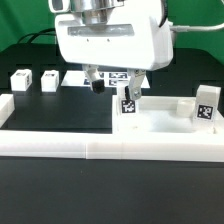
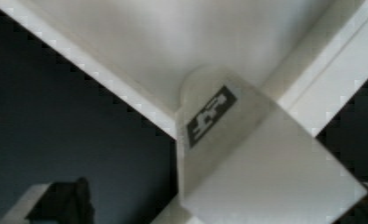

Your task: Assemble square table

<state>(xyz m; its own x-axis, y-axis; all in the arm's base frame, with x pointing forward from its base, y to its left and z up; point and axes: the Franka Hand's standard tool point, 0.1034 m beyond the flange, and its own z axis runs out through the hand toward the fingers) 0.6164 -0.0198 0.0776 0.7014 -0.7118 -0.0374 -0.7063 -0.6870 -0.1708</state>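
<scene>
The white square slab (image 1: 165, 122) lies at the exterior view's right, against the border wall. A white tagged leg (image 1: 128, 104) stands upright on its left corner. A second tagged leg (image 1: 207, 101) stands at its right end. Two more legs (image 1: 20, 80) (image 1: 48, 78) lie at the back left. My gripper (image 1: 115, 88) hangs over the left corner leg, jaws spread, the leg close to one finger. In the wrist view the leg (image 2: 213, 112) fills the middle over the slab (image 2: 181, 40). One dark finger (image 2: 56, 200) stands apart from it; the other is hidden.
The long low white border wall (image 1: 70, 150) runs along the front, with a short arm at the left (image 1: 5, 108). The marker board (image 1: 76, 77) lies at the back behind the gripper. The black table mat (image 1: 60, 110) lies between the wall and the loose legs.
</scene>
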